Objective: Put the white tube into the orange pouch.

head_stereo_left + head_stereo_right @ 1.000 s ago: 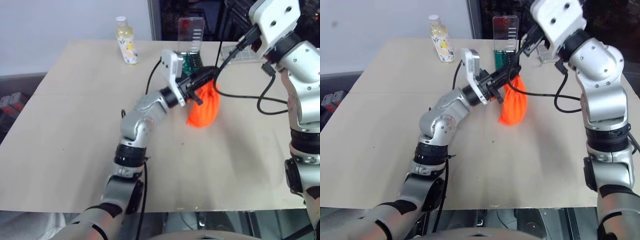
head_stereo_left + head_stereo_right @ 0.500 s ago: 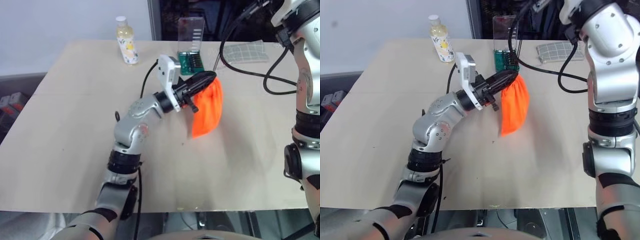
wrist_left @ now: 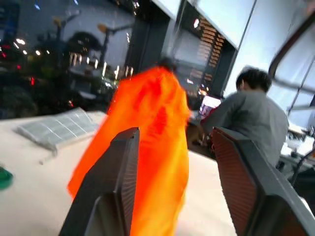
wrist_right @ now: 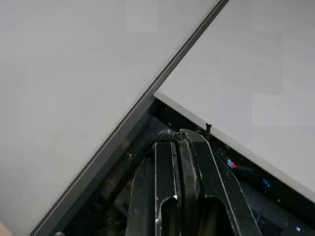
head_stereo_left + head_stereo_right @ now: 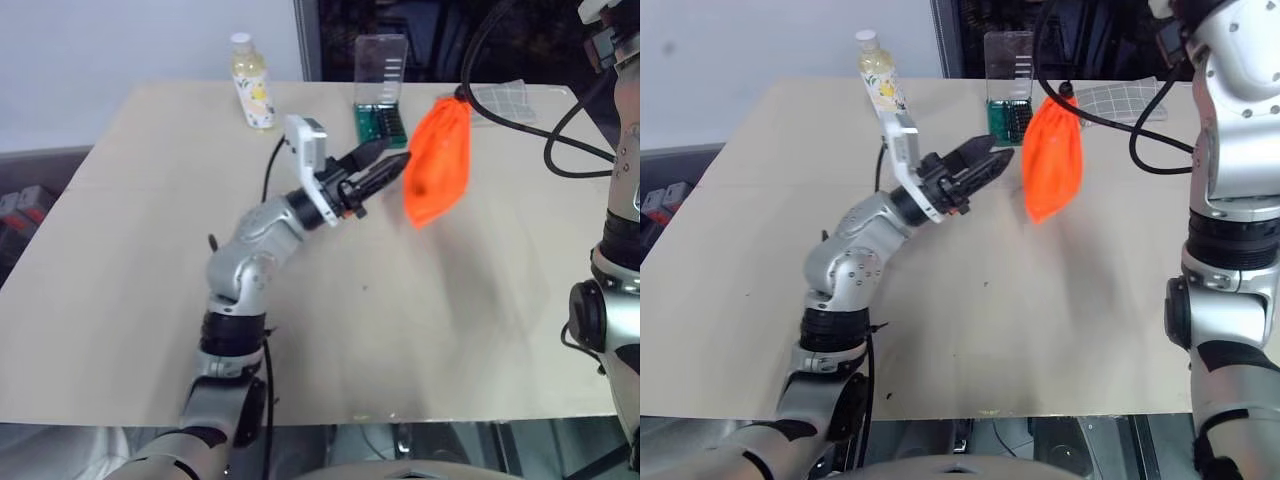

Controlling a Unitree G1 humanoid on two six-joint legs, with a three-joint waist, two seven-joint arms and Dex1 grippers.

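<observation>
Hanging clear of the table (image 5: 150,250), the orange pouch (image 5: 437,160) dangles by its thin dark cord (image 4: 147,147), and the right gripper (image 4: 181,133) has its two fingers clenched flat on that cord. The left gripper (image 5: 393,152) stands with its fingers spread and nothing between them, just beside the pouch, which sits at its 3 o'clock. The white tube I cannot place; I would guess it is inside the pouch, hidden by the fabric.

What worries me is that single thin cord. It is all that carries the bag, and if it slips through the pinched fingers the pouch drops onto the table. The bag looks blurred, as though swinging, and a hard swing could tip it so that whatever is inside slides out of the mouth, should the mouth not be drawn tight. The spread left fingers are close enough to snag the fabric or knock the bag if that arm moves toward 3 o'clock. A green bit case (image 5: 380,120) stands at 12 o'clock on the table and the pale yellow bottle (image 5: 252,85) at 11; a swinging pouch could clip the case.
</observation>
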